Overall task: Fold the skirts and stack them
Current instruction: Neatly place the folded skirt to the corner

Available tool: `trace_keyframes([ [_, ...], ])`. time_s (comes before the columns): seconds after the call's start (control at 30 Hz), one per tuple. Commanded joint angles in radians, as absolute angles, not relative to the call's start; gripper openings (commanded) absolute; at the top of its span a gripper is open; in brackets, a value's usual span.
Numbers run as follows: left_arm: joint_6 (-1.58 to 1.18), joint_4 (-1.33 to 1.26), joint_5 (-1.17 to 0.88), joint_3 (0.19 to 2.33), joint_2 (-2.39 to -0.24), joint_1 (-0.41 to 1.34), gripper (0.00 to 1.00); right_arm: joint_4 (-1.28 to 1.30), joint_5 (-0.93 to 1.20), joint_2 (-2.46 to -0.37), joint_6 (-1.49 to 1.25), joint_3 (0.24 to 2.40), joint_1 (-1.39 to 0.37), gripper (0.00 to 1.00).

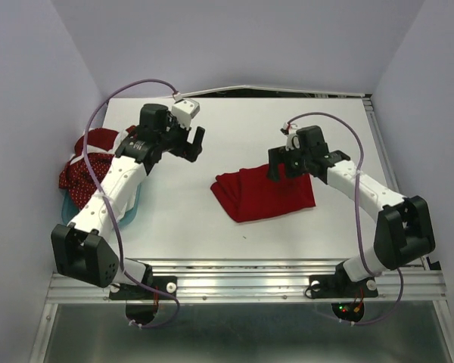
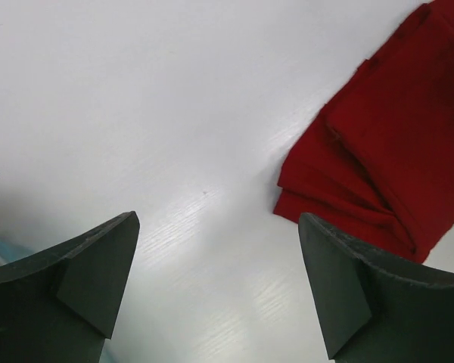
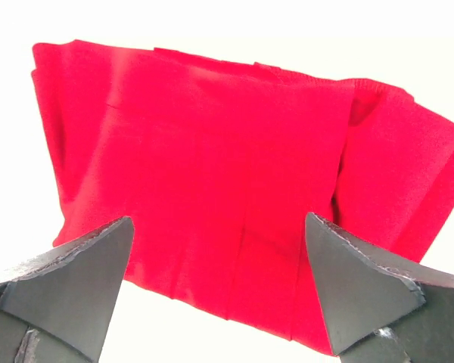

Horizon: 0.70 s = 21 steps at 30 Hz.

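The plain red skirt (image 1: 263, 194) lies folded into a rough rectangle on the white table, mid-right. It shows in the right wrist view (image 3: 234, 174) with its pleats, and at the upper right of the left wrist view (image 2: 386, 128). My right gripper (image 1: 280, 168) is open and empty, hovering over the skirt's far right edge. My left gripper (image 1: 194, 144) is open and empty above bare table, left of the skirt. A dark red white-dotted skirt (image 1: 87, 170) lies heaped in the teal tub (image 1: 132, 206) at the left, under my left arm.
The table (image 1: 212, 121) is walled by pale panels at left, back and right. A metal rail (image 1: 242, 283) runs along the near edge by the arm bases. The teal tub's edge shows at the lower left of the left wrist view (image 2: 0, 249).
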<state>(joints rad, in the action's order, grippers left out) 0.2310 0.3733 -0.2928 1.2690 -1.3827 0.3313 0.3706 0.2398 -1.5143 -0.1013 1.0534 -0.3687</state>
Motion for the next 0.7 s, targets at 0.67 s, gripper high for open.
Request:
trace_keyframes([
  [0.67, 0.273, 0.422, -0.162, 1.198, -1.233, 0.261, 0.99, 0.449, -0.045, -1.793, -0.134, 1.137, -0.468, 0.98],
])
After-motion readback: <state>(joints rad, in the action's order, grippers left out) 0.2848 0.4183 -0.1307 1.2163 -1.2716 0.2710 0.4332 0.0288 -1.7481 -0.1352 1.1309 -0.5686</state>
